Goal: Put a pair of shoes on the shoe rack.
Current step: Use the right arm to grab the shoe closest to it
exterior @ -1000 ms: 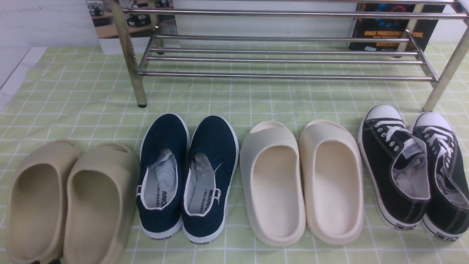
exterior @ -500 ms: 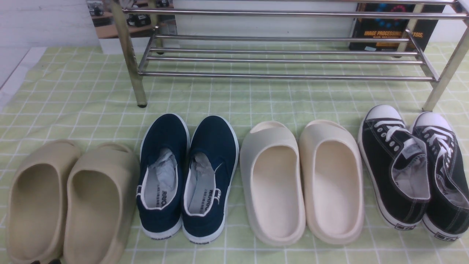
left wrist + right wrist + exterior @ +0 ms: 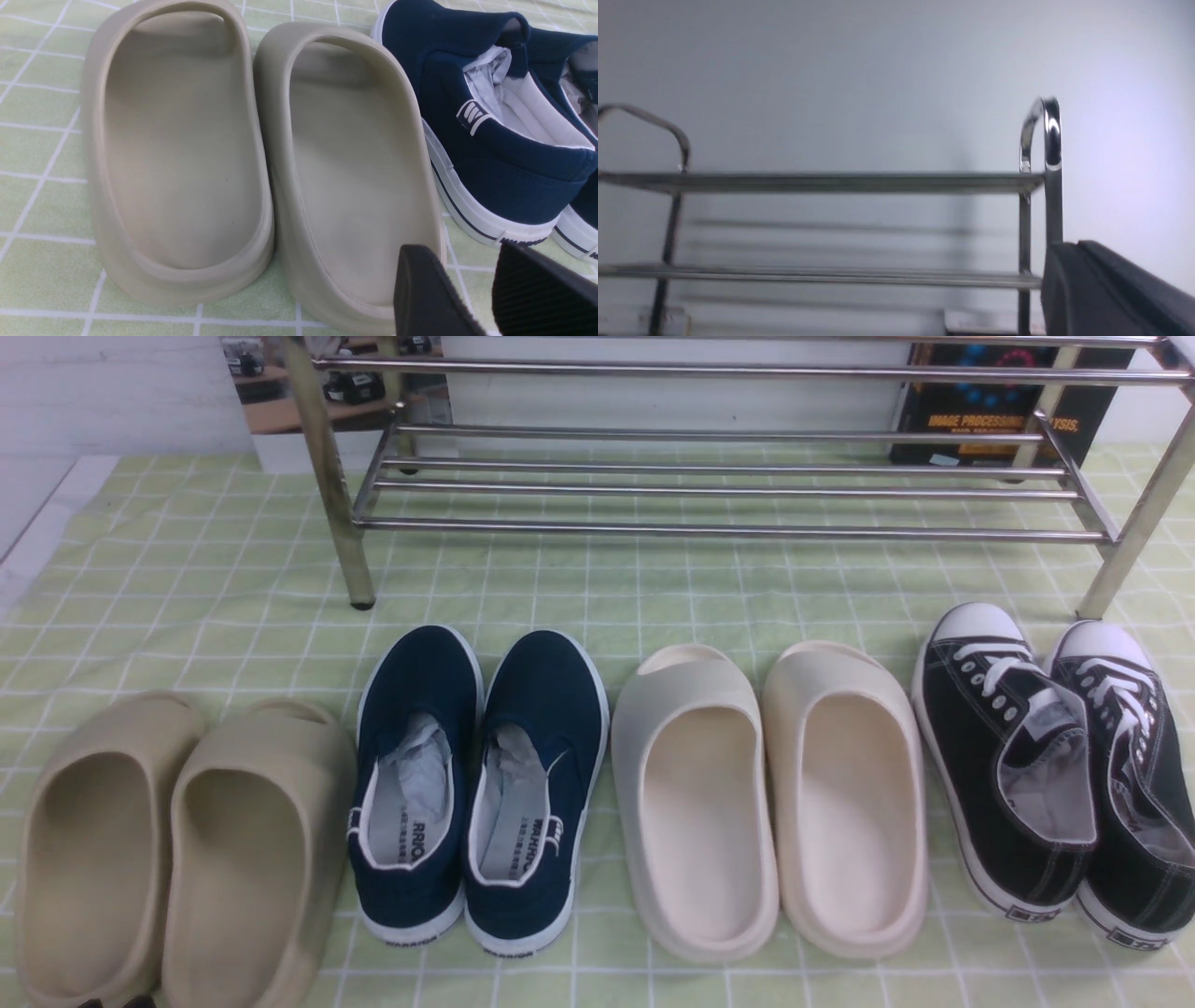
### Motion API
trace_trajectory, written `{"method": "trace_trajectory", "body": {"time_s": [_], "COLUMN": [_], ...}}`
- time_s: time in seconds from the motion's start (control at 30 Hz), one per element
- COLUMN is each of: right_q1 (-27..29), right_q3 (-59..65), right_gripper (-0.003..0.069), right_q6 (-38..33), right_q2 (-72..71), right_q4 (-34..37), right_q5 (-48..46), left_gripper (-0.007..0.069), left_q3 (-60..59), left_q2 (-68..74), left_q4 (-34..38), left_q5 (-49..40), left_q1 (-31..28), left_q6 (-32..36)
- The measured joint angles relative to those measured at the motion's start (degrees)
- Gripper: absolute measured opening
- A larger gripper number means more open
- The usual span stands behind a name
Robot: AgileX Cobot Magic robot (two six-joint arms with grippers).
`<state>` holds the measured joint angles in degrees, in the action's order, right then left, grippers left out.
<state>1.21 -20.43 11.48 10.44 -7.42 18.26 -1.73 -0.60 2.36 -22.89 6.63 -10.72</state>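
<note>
- Pale green checked cloth (image 3: 187, 569) with white grid lines covers the work surface; a white wall and a dark printed box with orange lettering (image 3: 971, 420) stand behind it.
- Left gripper (image 3: 481, 298): two black ribbed fingers (image 3: 420, 289) stand apart with a narrow gap and nothing between them. Its tips barely show at the lower edge of the front view.
- Directly ahead of the left gripper, almost under its fingers: a pair of tan moulded foam slides (image 3: 345, 154), smooth, matte and thick-walled, touching side by side.
- Just beyond those: a pair of navy canvas slip-on shoes (image 3: 467, 116) with white rubber soles and crumpled paper stuffing.
- Further along the row: a pair of cream foam slides (image 3: 700, 803).
- Well apart from the left gripper, at the far end of the row: the pair of black canvas lace-up sneakers (image 3: 990, 784) with white laces, stitching and rubber toe caps. The two touch and stand on the cloth.
- Toe caps face the shiny metal shoe rack (image 3: 728, 530) of long round rods; its right front leg (image 3: 1120, 551) stands just beyond them.
- Right gripper (image 3: 1092, 289): one dark finger shows; the jaws are almost closed. The rack (image 3: 831, 182) lies ahead of it, blurred.
</note>
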Motion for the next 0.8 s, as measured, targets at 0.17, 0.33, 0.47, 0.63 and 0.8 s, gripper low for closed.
{"method": "trace_trajectory", "body": {"time_s": [0.17, 0.33, 0.47, 0.63, 0.8], "right_q1": [0.00, -1.55, -6.94, -13.52, -15.26], "right_q3": [-15.30, -20.29, -23.99, -30.88, -34.79], "right_gripper": [-0.0002, -0.0001, 0.0038, 0.0244, 0.0526], "right_q6": [0.02, 0.02, -1.02, -1.28, -1.22], "right_q2": [21.19, 39.47, 52.44, 63.70, 70.30], "right_q4": [0.06, 2.09, 5.21, 5.36, 4.76], "right_q5": [-27.23, -44.55, -56.27, -63.81, -64.08], "left_gripper": [0.0239, 0.0239, 0.0239, 0.0239, 0.0239], "left_q3": [0.00, 0.00, 0.00, 0.00, 0.00], "left_q2": [0.00, 0.00, 0.00, 0.00, 0.00], "left_q4": [0.00, 0.00, 0.00, 0.00, 0.00], "left_q5": [0.00, 0.00, 0.00, 0.00, 0.00], "left_q1": [0.00, 0.00, 0.00, 0.00, 0.00], "left_q6": [0.00, 0.00, 0.00, 0.00, 0.00]}}
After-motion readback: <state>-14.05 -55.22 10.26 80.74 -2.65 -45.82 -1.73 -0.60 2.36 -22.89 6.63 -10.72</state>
